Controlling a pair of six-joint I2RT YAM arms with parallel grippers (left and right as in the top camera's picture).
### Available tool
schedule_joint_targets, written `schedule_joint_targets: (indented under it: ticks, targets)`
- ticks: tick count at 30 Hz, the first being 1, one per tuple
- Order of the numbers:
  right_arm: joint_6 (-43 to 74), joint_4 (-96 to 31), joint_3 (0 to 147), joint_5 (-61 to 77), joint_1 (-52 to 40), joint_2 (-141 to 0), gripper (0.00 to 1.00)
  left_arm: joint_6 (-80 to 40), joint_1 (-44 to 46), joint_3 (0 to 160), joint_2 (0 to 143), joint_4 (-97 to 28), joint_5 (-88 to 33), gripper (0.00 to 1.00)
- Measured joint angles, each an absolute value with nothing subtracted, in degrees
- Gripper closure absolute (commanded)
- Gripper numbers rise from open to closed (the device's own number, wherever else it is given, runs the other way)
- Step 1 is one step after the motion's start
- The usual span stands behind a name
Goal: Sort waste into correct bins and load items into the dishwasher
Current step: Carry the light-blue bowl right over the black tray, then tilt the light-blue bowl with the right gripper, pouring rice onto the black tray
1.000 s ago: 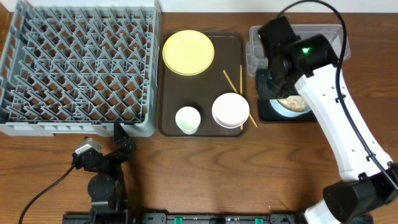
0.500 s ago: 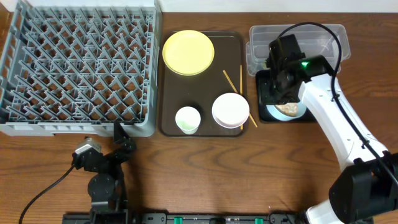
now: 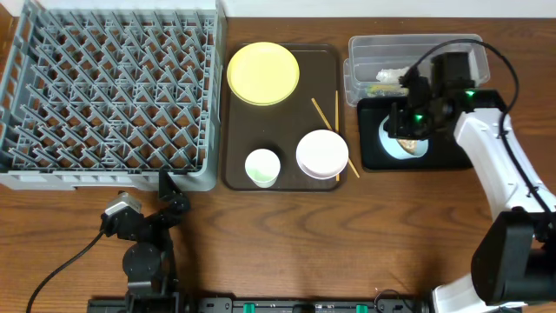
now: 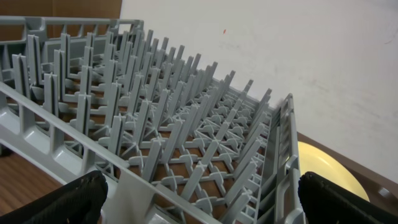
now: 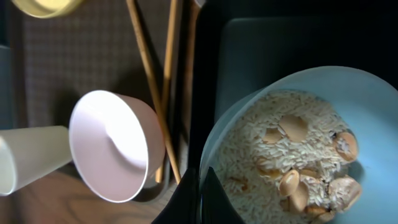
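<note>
The right tool [image 5: 200, 179] is closed on the thin rim of the light blue bowl [image 5: 354, 93], apparently pinching it so the smooth, rounded shell can be tipped. The bowl is over the shallow black tray [image 3: 369, 160] at the table's [image 3: 287, 243] 3 o'clock. It is heaped with loose white rice [image 5: 249, 149] and curled tan crumbs [image 5: 291, 127]. At 2 o'clock the clear tub [image 3: 365, 43] holds crumpled paper [image 3: 389, 76]. The left tool [image 4: 199, 199] gapes empty before the grey pegged dish rack [image 3: 109, 96] at 9 o'clock, presumably ready to load. The yellow plate [image 3: 263, 73], white cup [image 3: 262, 167], small white bowl [image 3: 322, 154] and wooden chopsticks [image 3: 326, 113] lie on the central brown serving tray [image 3: 287, 130].
</note>
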State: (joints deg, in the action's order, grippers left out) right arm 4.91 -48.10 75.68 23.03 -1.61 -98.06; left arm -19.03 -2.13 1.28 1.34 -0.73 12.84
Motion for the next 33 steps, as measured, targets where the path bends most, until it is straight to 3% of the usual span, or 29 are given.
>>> schedule_joint_targets:
  ticks: [33]
  targets:
    - [2.42,-26.68,64.66,56.62,10.66,-98.06,0.99,-19.03,-2.15,1.28,1.34,-0.73,12.84,0.00]
